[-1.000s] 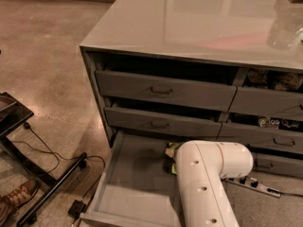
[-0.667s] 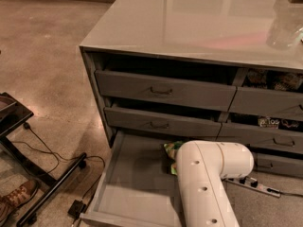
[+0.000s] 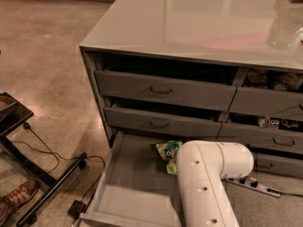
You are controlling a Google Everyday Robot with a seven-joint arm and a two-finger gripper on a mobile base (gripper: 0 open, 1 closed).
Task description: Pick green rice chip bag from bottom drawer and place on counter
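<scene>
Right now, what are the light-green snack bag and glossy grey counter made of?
The light-green snack bag: likely thin plastic film, crinkled. The glossy grey counter: maybe laminate or lacquer, mirrors lights; gripper hidden behind white arm, by bag.

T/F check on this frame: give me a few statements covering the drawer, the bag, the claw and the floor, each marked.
1. The bottom drawer is pulled open. True.
2. The green rice chip bag lies on the counter. False: it is in the bottom drawer, near the back, partly covered by the white arm.
3. The claw hangs in plain sight above the counter. False: the claw is hidden behind the white arm, which reaches over the open drawer next to the bag.
4. A brown shoe shows on the floor at lower left. True.
5. Snack packets show in the right stack's top drawer. True.
</scene>
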